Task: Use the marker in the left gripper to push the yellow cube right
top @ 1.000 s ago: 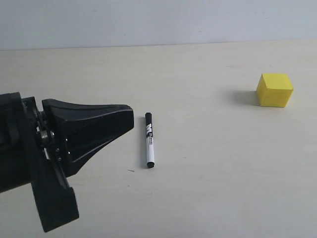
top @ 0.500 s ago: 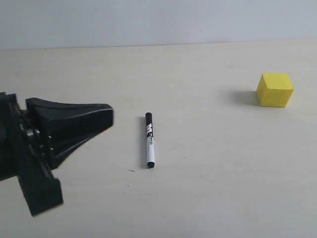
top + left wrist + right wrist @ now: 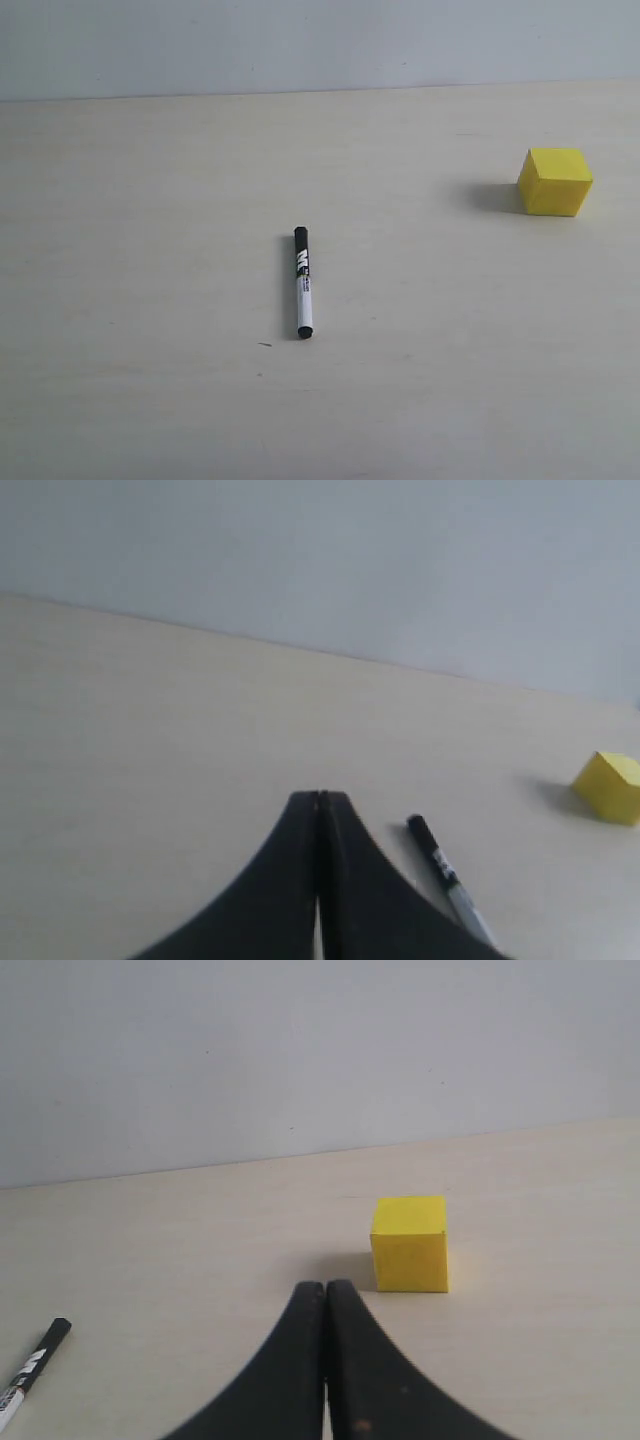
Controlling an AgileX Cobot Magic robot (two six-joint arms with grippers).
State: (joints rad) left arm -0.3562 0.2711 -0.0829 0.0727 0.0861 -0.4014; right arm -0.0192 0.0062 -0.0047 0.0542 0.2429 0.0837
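The marker (image 3: 303, 282) lies loose on the pale table (image 3: 150, 200), black cap pointing away, near the middle of the exterior view. No gripper touches it. The yellow cube (image 3: 555, 181) sits at the far right, well apart from the marker. Neither arm shows in the exterior view. In the left wrist view my left gripper (image 3: 319, 798) is shut and empty, with the marker (image 3: 445, 875) lying just beside its fingers and the cube (image 3: 609, 786) farther off. In the right wrist view my right gripper (image 3: 326, 1287) is shut and empty, the cube (image 3: 410, 1243) a short way beyond its tips and the marker (image 3: 33, 1365) at the frame's edge.
A plain pale wall (image 3: 320, 45) rises behind the table's far edge. A small dark speck (image 3: 264, 345) marks the tabletop close to the marker's near end.
The left gripper, large at the left of the exterior view a second ago, has drawn back leftward and left that view. Marker and cube have not moved.
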